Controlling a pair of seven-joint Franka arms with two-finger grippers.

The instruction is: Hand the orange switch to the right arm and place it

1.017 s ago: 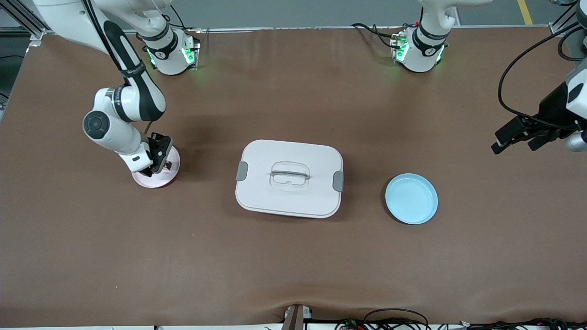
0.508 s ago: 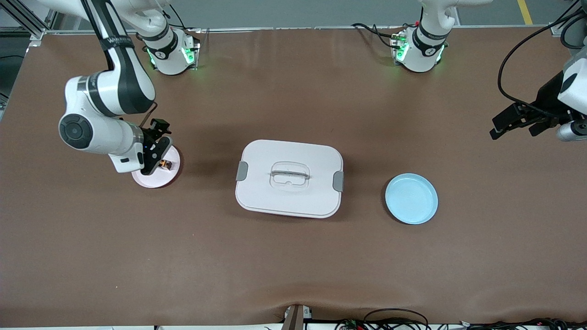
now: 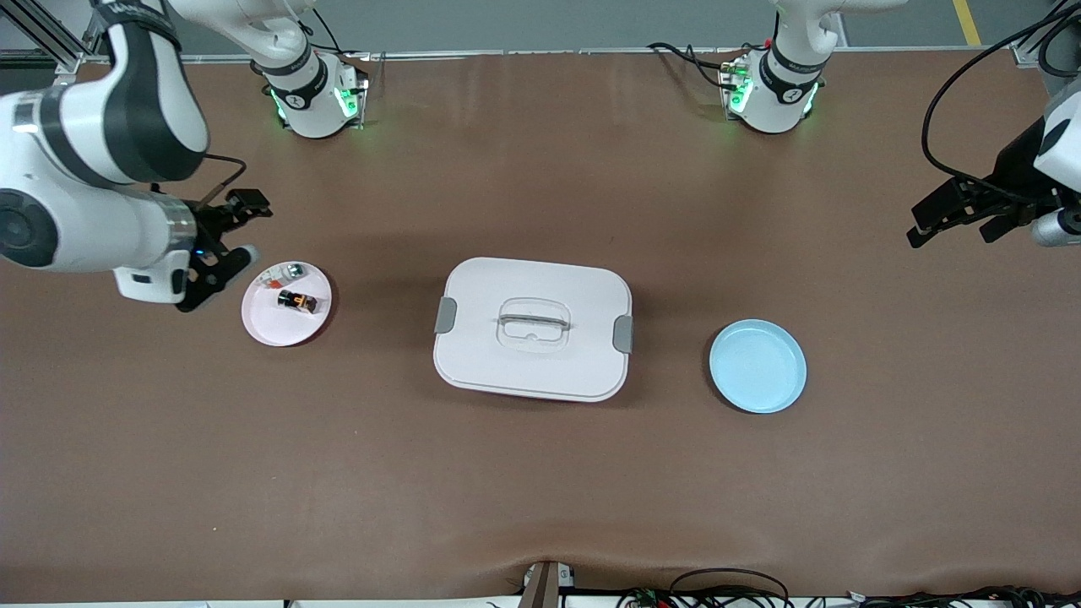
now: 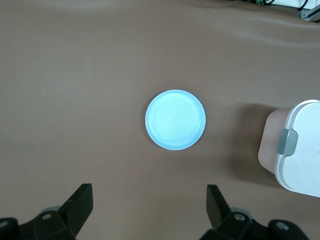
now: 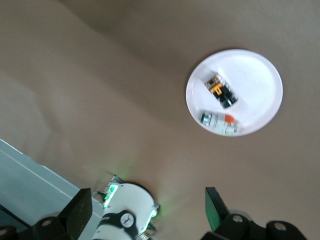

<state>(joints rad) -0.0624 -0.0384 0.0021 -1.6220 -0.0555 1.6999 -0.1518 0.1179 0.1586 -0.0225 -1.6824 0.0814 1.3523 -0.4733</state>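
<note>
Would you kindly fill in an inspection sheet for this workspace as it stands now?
Surface: brown table mat, smooth.
Job's things: orange switch lies on the pink plate, beside a whitish part; no gripper holds it.
Clutter: closed white lidded box mid-table; empty blue plate toward the left arm's end.
Grippers: right gripper open, raised beside the pink plate; left gripper open, waiting at its end, above the mat.
Cables: black loops on the left arm and at the table edge.
Surroundings: grey floor.

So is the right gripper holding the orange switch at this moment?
No, the orange switch lies on the pink plate, and the right gripper is open beside it.
</note>
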